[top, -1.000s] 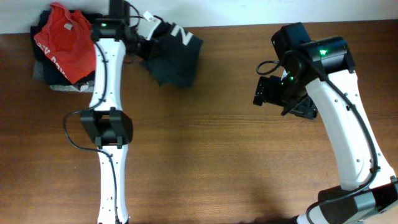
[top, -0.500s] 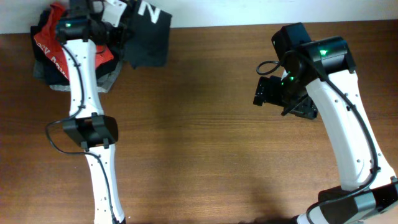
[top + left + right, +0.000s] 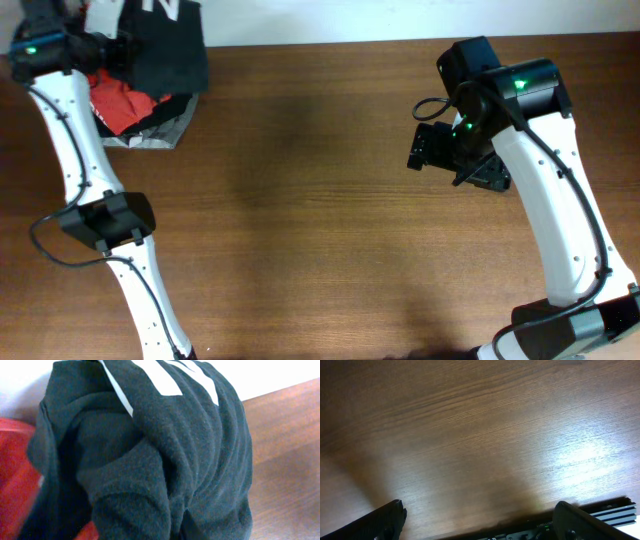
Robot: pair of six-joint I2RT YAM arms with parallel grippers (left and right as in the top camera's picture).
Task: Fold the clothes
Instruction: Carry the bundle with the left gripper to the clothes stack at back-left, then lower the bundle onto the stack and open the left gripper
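The clothes, a dark charcoal garment (image 3: 168, 52) with a white mark, hang at the table's far left corner, over the pile there. My left gripper (image 3: 118, 48) is shut on the garment; its fingers are hidden in the cloth. In the left wrist view the garment (image 3: 165, 455) fills the middle of the frame and no fingers show. My right gripper (image 3: 440, 150) is open and empty, held above bare wood at the right; in the right wrist view (image 3: 480, 520) its two fingertips stand wide apart.
A red T-shirt (image 3: 120, 100) lies on a grey folded garment (image 3: 152, 135) at the far left; the red also shows in the left wrist view (image 3: 15, 475). The brown wooden table (image 3: 320, 230) meets a white wall along its far edge.
My left arm has swung left, carrying the dark garment from the far edge just right of the pile to above the pile at the left corner. The right arm has not moved.
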